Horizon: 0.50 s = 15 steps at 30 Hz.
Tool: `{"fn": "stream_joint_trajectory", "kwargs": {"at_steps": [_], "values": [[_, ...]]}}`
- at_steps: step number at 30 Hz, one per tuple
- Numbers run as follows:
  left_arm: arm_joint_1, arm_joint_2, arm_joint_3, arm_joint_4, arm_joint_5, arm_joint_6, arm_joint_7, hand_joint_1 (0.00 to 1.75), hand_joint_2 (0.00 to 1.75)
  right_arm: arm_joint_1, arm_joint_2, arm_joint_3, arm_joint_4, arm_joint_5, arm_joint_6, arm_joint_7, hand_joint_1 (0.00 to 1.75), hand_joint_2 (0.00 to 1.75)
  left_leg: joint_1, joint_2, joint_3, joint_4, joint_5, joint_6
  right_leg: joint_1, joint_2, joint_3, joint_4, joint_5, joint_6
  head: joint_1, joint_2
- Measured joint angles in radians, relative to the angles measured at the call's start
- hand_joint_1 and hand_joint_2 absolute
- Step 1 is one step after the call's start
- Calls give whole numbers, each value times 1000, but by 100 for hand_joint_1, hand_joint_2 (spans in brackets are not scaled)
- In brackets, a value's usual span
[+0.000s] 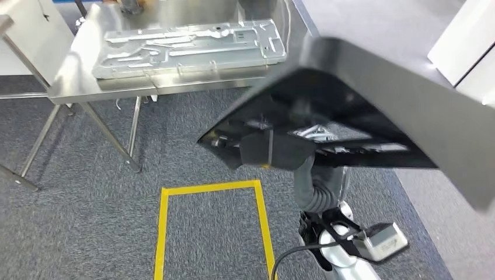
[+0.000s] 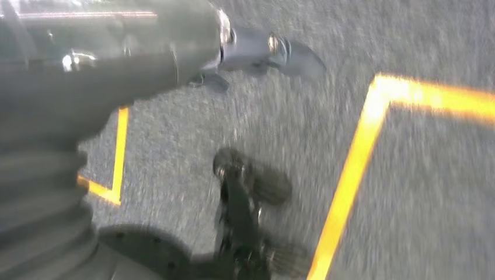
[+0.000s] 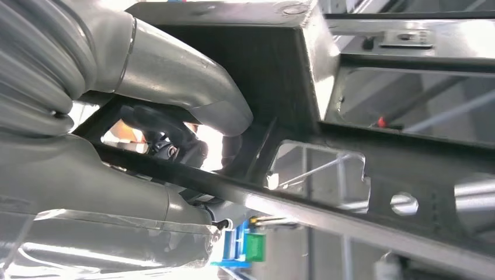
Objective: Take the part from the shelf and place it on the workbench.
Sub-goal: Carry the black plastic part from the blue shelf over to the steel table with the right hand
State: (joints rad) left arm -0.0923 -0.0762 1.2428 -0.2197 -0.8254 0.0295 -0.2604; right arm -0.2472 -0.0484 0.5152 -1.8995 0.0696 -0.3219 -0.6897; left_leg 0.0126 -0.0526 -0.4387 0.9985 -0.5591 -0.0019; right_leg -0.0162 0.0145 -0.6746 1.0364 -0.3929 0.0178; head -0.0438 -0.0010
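Observation:
The part [image 1: 362,93] is a large dark sheet-metal frame, tilted and held high over the carpet at the right of the head view. My right hand [image 3: 175,111] grips it from beneath, with the thick thumb over one of its bars [image 3: 327,216] and the dark fingers [image 3: 169,143] curled under. The right arm's ribbed cover [image 1: 315,186] rises under the part. The steel workbench [image 1: 76,87] stands ahead at the upper left. My left hand [image 2: 192,52] hangs over the carpet, fingers stretched out, holding nothing.
A silvery pressed-metal panel [image 1: 187,49] lies on the workbench, covering most of its top. A yellow tape rectangle [image 1: 210,188] marks the grey carpet in front of me. White cabinets stand at the far left [image 1: 35,29] and far right [image 1: 467,41].

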Motion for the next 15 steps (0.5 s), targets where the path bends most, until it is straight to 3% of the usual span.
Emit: {"fn": "stream_joint_trajectory", "kwargs": {"at_steps": [2, 4, 7, 8, 9, 10, 12, 13, 14, 15], "values": [[-2, 0, 0, 0, 0, 0, 0, 0, 175, -6, 0, 0, 2, -7, 1, 1, 175, 175, 4, 8, -10, 40, 11, -12, 0, 2, 20, -6, -13, -19, 0, 0], [-6, -1, 0, 0, 0, -1, 0, 0, 175, -9, 1, 0, 6, -13, 3, 1, 175, 175, 5, 25, -68, 135, 13, -19, -1, 1, 46, -14, -28, -33, -1, 0], [-6, -2, 0, 0, 2, -1, 0, 0, 175, -9, 2, 0, 18, -17, 6, 1, 175, 175, 6, 36, -183, 264, -57, -25, 3, 0, 82, -17, -58, -41, -1, 0], [-4, -2, 0, 0, 2, -1, 0, 0, 175, -9, 2, 0, 21, -19, 7, 1, 175, 175, 6, 36, -206, 269, -75, -26, 4, 1, 95, -17, -69, -42, -1, 0], [-3, -2, 0, 0, 3, -1, 0, 0, 175, -10, 2, 0, 25, -20, 8, 1, 175, 175, 5, 36, -217, 249, -72, -24, 6, 1, 110, -17, -80, -42, 0, 0], [-2, -2, 0, 0, 3, -1, 0, 0, 175, -10, 2, 0, 27, -21, 9, 1, 175, 175, 4, 37, -216, 205, -43, -19, 7, 1, 126, -17, -91, -41, 0, 0], [0, -1, 0, 0, 3, -1, -1, 0, 175, -11, 2, 0, 31, -24, 12, 2, 175, 175, -3, 41, -200, 94, 65, -2, 10, 1, 151, -18, -112, -37, 0, 0], [0, -1, 0, 0, 3, -1, -1, 0, 175, -12, 3, 0, 33, -26, 13, 2, 175, 175, -7, 42, -193, 56, 101, 5, 10, 1, 159, -20, -120, -32, 0, 0], [1, 0, 0, 0, 3, 0, -2, 0, 175, -13, 3, 1, 34, -27, 14, 2, 175, 175, -11, 43, -189, 34, 122, 11, 11, 2, 166, -20, -123, -26, -1, 0], [1, 0, 0, 0, 3, 0, -2, 0, 175, -14, 3, 1, 35, -27, 15, 3, 175, 175, -13, 43, -186, 28, 120, 16, 11, 4, 170, -18, -121, -18, -1, 0]]}}
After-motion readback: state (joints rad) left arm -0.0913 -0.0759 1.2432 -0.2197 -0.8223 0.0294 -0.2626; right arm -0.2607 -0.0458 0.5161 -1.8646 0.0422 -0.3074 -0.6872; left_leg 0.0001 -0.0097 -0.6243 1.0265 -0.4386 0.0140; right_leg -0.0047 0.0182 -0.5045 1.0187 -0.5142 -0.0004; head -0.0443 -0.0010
